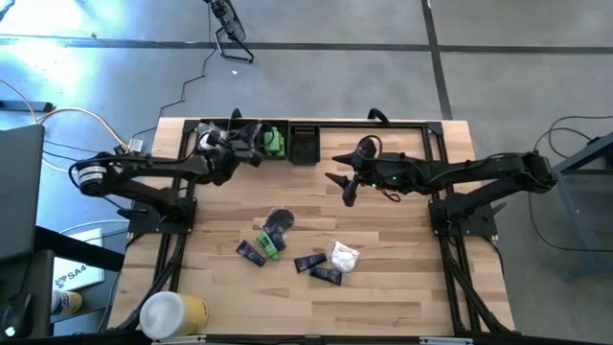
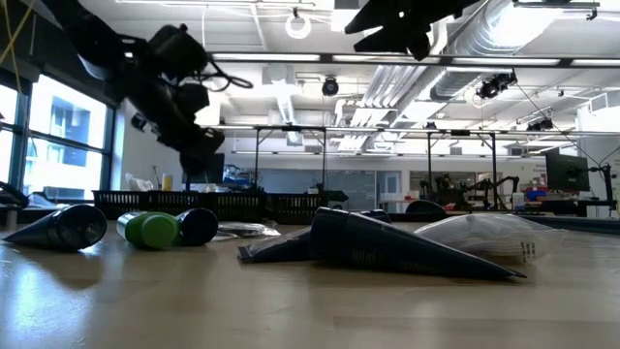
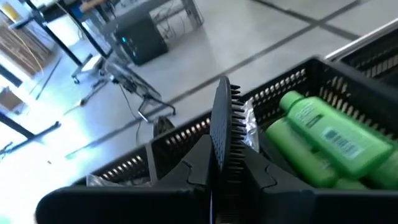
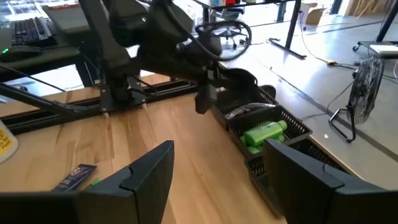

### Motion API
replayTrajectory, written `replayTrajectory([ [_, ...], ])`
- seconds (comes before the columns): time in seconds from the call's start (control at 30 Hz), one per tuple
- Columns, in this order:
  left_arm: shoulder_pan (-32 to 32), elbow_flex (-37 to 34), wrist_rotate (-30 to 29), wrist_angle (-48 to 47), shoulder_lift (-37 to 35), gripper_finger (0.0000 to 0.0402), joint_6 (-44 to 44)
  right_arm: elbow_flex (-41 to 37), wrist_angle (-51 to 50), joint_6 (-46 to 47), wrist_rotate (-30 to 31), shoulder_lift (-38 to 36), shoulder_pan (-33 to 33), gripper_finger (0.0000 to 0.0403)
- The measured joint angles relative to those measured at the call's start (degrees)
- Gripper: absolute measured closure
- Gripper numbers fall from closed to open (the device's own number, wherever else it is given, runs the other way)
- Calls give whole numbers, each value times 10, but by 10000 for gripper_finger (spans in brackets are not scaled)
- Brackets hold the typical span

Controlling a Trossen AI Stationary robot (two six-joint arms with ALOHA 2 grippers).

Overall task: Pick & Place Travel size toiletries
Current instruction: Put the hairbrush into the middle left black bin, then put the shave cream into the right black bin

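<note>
The left gripper [image 1: 251, 137] is squeezed shut on a thin black comb-like piece [image 3: 222, 134], right over the black mesh basket [image 3: 292, 84] at the far edge of the wooden table [image 1: 402, 287]. Green plastic bottles [image 3: 323, 138] already lie in the next basket to the right. The right gripper [image 1: 337, 182] hangs partly open and empty above the middle of the table.

The other little toiletries [image 1: 292, 247], dark sachets, a green bottle, a round black disc and a white wrapped packet, sit in a loose bunch near the front.

If the left gripper lets go too near the rim, the piece may fall outside. The two arms are close by the basket and could bump. Around the bunch the wood is bare, with only the big white-and-yellow cylinder [image 1: 172, 313] off in a corner.
</note>
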Motion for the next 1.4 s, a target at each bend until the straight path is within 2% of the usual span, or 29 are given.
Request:
replayTrajectory([
  [0.33,58,0,47,-2,48,366,-27,0,0,0,0,0,0,165],
  [0.57,61,0,45,2,48,312,-23,0,0,0,0,0,0,165],
  [0.77,61,4,45,12,42,271,35,0,1,0,0,0,0,165],
  [0.87,56,23,88,17,29,267,36,0,4,0,0,0,0,165],
  [1.0,56,46,180,16,19,282,36,0,4,0,0,0,0,165],
  [1.13,56,58,263,16,19,326,35,0,2,-1,-2,0,0,165],
  [1.27,56,60,300,24,19,363,33,0,2,-1,-2,0,0,165],
  [1.4,56,60,327,32,19,382,32,0,0,-2,0,0,0,165],
])
